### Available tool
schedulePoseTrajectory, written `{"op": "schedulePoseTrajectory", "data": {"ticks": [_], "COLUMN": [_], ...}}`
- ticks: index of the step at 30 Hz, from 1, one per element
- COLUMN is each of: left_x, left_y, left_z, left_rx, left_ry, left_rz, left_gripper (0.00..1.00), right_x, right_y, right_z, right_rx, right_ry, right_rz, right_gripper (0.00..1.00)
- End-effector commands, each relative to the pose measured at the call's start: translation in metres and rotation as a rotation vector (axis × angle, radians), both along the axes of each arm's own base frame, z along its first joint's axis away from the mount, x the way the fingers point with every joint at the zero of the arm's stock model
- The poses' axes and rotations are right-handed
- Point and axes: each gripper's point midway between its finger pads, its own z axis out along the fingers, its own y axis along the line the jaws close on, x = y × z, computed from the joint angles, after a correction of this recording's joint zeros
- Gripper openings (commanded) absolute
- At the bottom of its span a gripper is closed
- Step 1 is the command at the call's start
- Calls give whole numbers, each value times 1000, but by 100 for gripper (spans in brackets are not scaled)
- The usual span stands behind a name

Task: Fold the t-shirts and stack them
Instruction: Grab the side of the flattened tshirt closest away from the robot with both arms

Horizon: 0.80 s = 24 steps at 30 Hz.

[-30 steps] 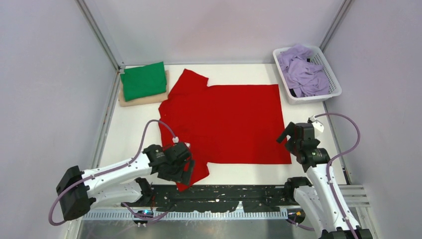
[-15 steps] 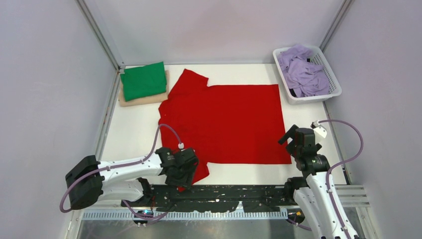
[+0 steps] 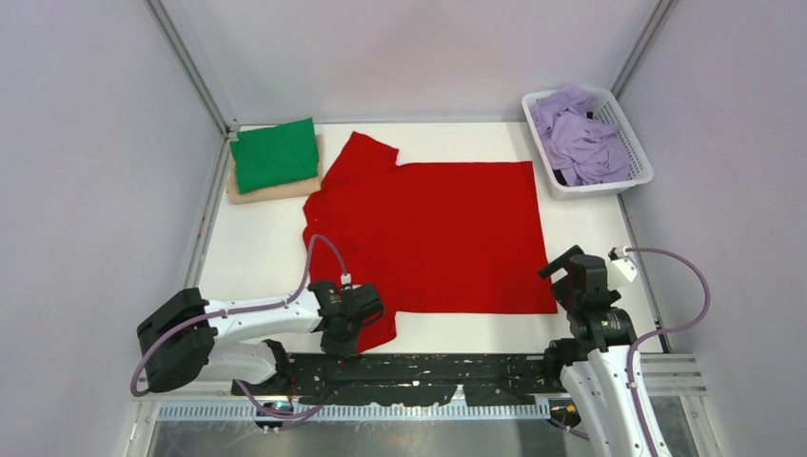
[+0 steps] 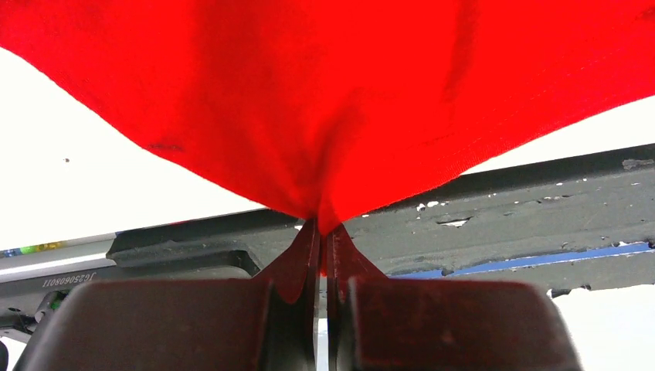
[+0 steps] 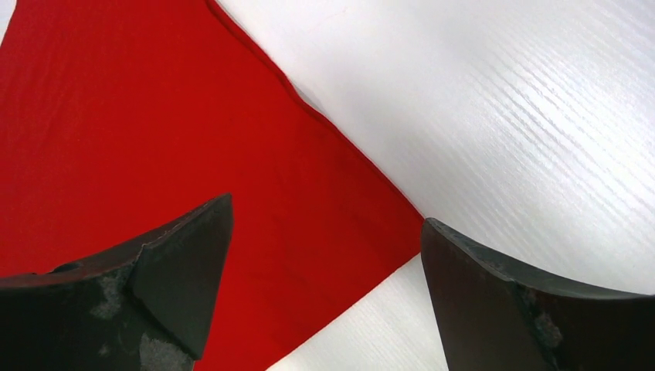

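Note:
A bright red t-shirt [image 3: 433, 233] lies spread flat in the middle of the white table. My left gripper [image 3: 350, 333] is shut on its near-left sleeve, and the left wrist view shows red cloth [image 4: 324, 116] pinched between the closed jaws of that gripper [image 4: 323, 232]. My right gripper [image 3: 563, 268] hovers open over the shirt's near-right corner [image 5: 371, 247], with nothing between the wide-set fingers of that gripper [image 5: 328, 232]. A folded green t-shirt [image 3: 276, 154] rests on a folded beige one [image 3: 249, 191] at the back left. Lavender t-shirts [image 3: 577, 138] fill the basket.
A white mesh basket [image 3: 636, 176] stands at the back right. A black rail [image 3: 438, 373] runs along the table's near edge between the arm bases. Grey walls enclose the table on three sides.
My left gripper has slid toward the near edge and closed on the red sleeve. My right gripper has barely moved over the shirt's near-right corner and stays open.

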Motion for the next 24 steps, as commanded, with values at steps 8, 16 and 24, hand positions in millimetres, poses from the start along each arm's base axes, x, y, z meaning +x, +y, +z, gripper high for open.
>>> {"op": "schedulePoseTrajectory", "data": {"ticks": [8, 16, 24], "left_x": [6, -1, 5], "left_y": [-6, -7, -9], "left_z": [12, 13, 18], "left_rx": [-76, -85, -84], "left_ry": [-60, -25, -50], "left_rz": [33, 34, 36], "left_gripper": [0, 0, 0], "right_x": [-23, -24, -11], "right_y": [9, 19, 17], "right_z": [-36, -70, -73], "right_rx": [103, 171, 142], "right_ry": [152, 177, 175], "right_rz": [-65, -68, -57], "right_gripper": [80, 75, 56]}}
